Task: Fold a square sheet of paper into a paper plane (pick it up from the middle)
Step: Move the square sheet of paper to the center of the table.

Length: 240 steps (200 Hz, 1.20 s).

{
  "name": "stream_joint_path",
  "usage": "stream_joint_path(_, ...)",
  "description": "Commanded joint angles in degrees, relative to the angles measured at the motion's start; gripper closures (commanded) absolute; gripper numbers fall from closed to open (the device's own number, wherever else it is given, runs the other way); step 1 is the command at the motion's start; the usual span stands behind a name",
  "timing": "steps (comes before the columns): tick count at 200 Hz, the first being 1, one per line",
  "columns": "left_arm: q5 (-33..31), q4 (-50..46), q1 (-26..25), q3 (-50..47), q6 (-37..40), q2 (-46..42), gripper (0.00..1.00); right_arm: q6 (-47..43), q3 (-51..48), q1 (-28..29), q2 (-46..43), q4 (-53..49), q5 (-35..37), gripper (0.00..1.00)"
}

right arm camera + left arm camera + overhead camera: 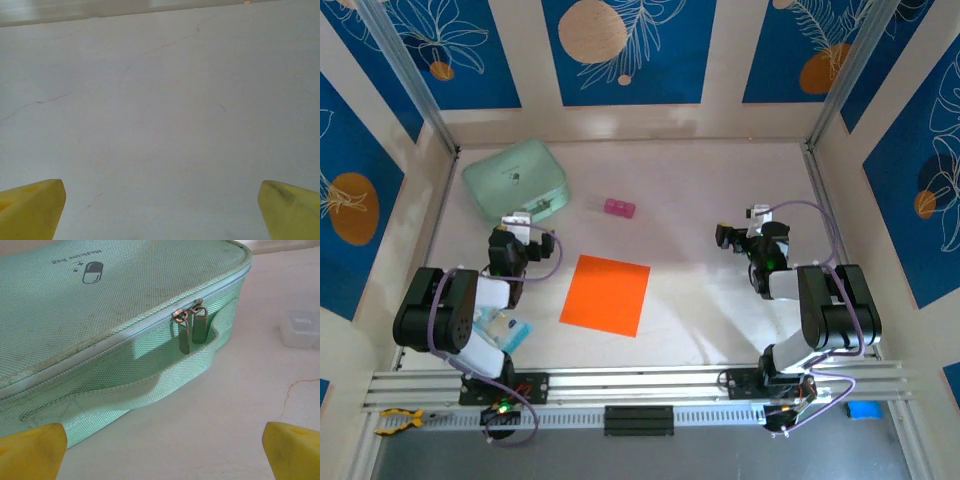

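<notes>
Yellow fingertips (31,449) of the left gripper (160,452) stood wide apart and held nothing, nosed up just beside the near side of the case (515,178). The sheet (606,294) lay flat and unfolded on the table (700,190), nearer than the case and to its right, its corners skewed. The block (619,208) sat right of the case, beyond the sheet. The right gripper (160,212), well right of the case, was equally spread and empty over bare table. By my reading no fold was yet made. The pickup called for one gripper to come down over the sheet's middle, press lightly and pinch up a small ridge, since thin flat paper offered no edge to grasp.
</notes>
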Motion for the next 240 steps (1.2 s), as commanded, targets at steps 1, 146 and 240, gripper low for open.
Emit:
stream_joint_path(1, 1.19, -0.17, 0.41, 1.19, 0.68, 0.33, 0.0, 0.16, 1.11, -0.23, -0.05, 1.04, 0.13, 0.01)
stream_joint_path(146, 1.74, 0.2, 0.4, 0.89, 0.87, 0.24, 0.0, -0.4, 1.06, -0.15, -0.08, 1.03, -0.55, 0.01)
stream_joint_path(240, -1.08, -5.73, -0.06, -2.45, -1.42, -12.25, 0.0, -3.65, 3.07, 1.88, -9.51, -11.18, -6.31, 0.01)
